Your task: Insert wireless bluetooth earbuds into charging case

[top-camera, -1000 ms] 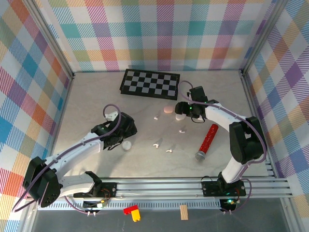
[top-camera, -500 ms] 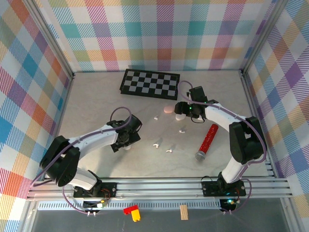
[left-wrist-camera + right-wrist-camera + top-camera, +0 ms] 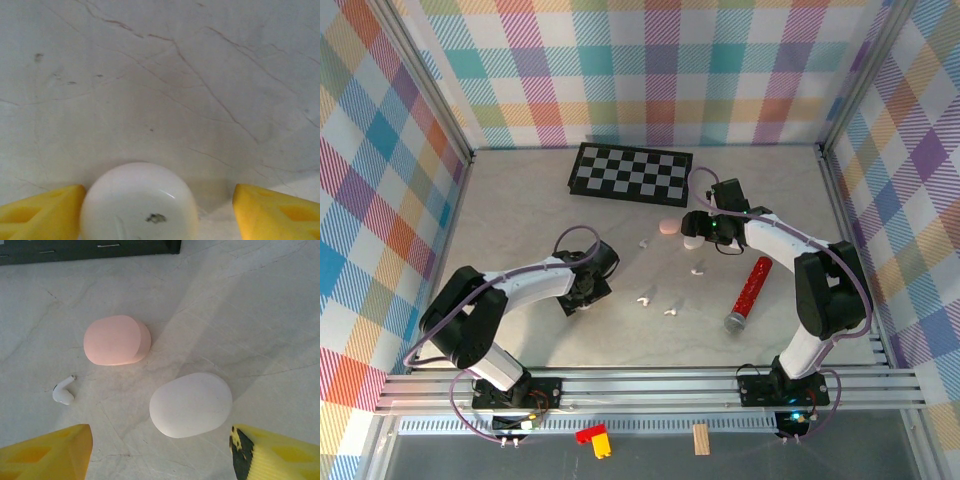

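I hold my left hand (image 3: 160, 210) open astride the round white plastic case (image 3: 137, 202) to grip it; right hand (image 3: 161, 450) open, empty.

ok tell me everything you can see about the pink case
The pink case is a smooth, pale pink, pebble-shaped shell, plastic by its look, apparently shut, lying flat on the marbled table. It sits near the checkerboard, apart from the white case and a white earbud. Nothing grips it.
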Controlling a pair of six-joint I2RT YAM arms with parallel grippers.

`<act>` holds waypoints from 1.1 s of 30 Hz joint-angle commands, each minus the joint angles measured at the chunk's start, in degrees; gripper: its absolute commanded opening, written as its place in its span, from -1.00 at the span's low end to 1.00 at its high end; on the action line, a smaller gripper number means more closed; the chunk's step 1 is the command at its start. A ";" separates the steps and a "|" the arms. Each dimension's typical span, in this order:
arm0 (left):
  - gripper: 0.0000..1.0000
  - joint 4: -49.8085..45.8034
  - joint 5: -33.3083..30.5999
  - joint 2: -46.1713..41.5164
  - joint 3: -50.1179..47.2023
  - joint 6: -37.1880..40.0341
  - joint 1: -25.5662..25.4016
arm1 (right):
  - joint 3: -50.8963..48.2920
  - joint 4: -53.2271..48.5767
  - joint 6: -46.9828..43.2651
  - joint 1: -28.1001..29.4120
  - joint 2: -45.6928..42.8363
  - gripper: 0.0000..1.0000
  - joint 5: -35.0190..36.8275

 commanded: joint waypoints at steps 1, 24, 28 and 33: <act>0.45 0.42 -0.01 1.22 -1.54 -1.70 -0.10 | -0.60 0.74 -0.19 0.34 -1.39 0.45 -0.54; 0.07 8.04 -2.20 -6.78 1.06 17.47 -0.52 | 3.28 -4.46 -4.68 0.30 -5.49 0.45 -6.77; -0.01 20.27 0.56 -7.97 1.03 33.01 -0.61 | 6.65 -10.15 -9.26 0.29 -6.10 0.46 -14.96; 0.04 35.23 7.51 -8.74 -0.87 53.60 -0.61 | 7.56 -13.13 -9.70 0.30 -7.36 0.45 -21.69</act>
